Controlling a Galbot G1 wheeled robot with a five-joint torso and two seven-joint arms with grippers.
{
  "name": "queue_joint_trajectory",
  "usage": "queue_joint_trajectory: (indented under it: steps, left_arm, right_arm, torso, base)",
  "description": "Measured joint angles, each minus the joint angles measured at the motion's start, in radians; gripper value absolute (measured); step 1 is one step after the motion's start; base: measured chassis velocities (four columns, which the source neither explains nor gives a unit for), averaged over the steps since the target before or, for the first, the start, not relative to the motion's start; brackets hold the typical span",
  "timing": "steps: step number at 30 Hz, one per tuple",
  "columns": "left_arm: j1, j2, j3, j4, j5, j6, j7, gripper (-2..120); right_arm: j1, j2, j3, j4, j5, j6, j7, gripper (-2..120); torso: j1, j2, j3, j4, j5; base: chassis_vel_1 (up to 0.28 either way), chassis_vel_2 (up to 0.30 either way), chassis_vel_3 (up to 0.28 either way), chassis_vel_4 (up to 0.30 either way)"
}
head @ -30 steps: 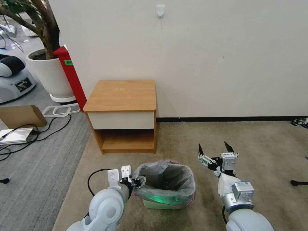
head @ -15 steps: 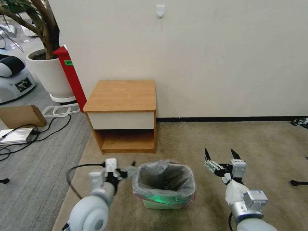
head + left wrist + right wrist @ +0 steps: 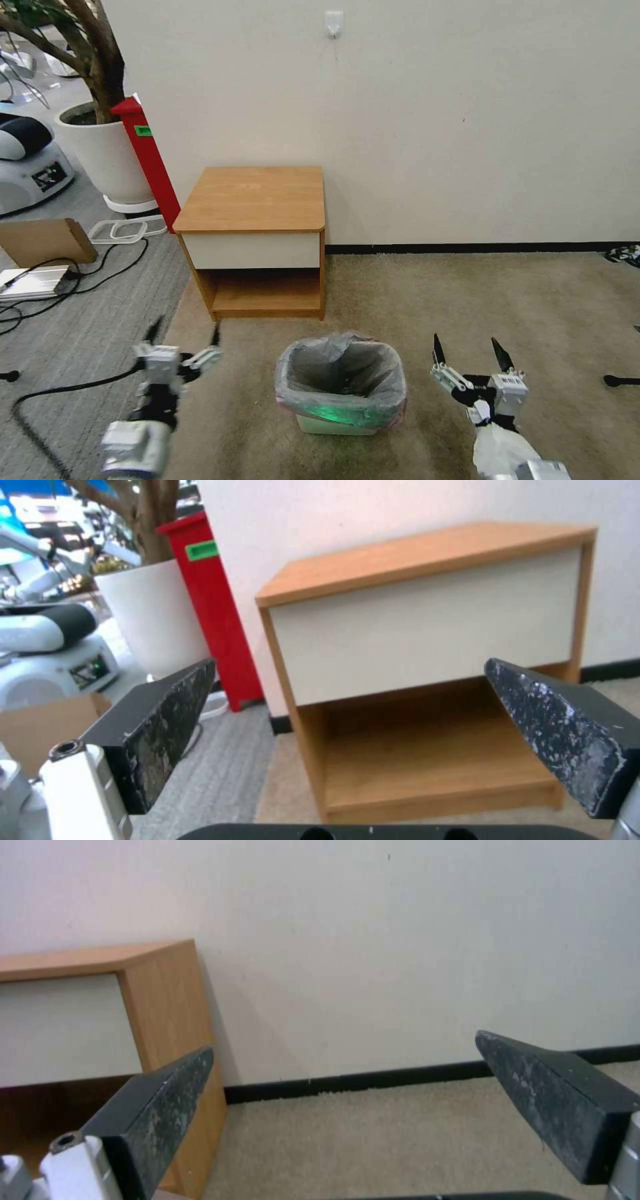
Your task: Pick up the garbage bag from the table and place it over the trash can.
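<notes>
The garbage bag [image 3: 341,363], grey crinkly plastic with a pink-red band, lines the cream trash can [image 3: 331,425] on the carpet, its rim folded over the can's edge. Behind the can stands the wooden table [image 3: 257,199], its top bare. My left gripper [image 3: 185,330] hangs open to the left of the can, apart from the bag. To the can's right, my right gripper [image 3: 467,343] is open too, holding nothing. In the left wrist view the left gripper [image 3: 350,665] faces the table [image 3: 427,560]. The right gripper [image 3: 345,1044] faces the wall beside the table [image 3: 163,990].
A large white plant pot [image 3: 107,157] and a red box [image 3: 150,163] stand left of the table. A cardboard box [image 3: 43,240] and cables [image 3: 67,280] lie on the grey floor at left. A black cable [image 3: 60,390] trails from my left arm.
My left gripper has left the bag's rim, swung away to the left and now stands open. The right gripper has drawn back toward me, still open.
</notes>
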Motion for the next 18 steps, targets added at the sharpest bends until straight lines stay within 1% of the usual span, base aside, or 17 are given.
queue_joint_trajectory:
  steps: [2, 3, 7, 18]
  left_arm:
    - [0.015, -0.009, 0.014, -0.039, -0.01, 0.036, 0.007, 100]
    - [0.016, -0.01, 0.018, -0.046, -0.011, 0.045, 0.009, 100]
    - [0.016, -0.01, 0.025, -0.052, -0.015, 0.057, 0.011, 100]
    - [0.011, -0.01, 0.029, -0.052, -0.02, 0.062, 0.011, 100]
  right_arm:
    - [-0.01, 0.008, -0.001, 0.003, -0.011, 0.01, 0.0, 100]
    - [-0.011, 0.009, 0.0, 0.003, -0.014, 0.011, 0.0, 100]
    - [-0.012, 0.01, 0.0, 0.003, -0.015, 0.011, 0.001, 100]
    - [-0.009, 0.009, -0.001, 0.004, -0.015, 0.008, 0.002, 100]
  torso:
    - [0.0, 0.0, 0.0, 0.0, 0.0002]
    - [0.0, 0.0, 0.0, 0.0, 0.0002]
    - [0.0, 0.0, 0.0, -0.0001, 0.0001]
    - [0.0, 0.0, 0.0, -0.0001, 0.0002]
  base:
    - [0.0, 0.0, 0.0, 0.0]
    - [0.0, 0.0, 0.0, 0.0]
    - [0.0, 0.0, 0.0, 0.0]
    - [0.0, 0.0, 0.0, 0.0]
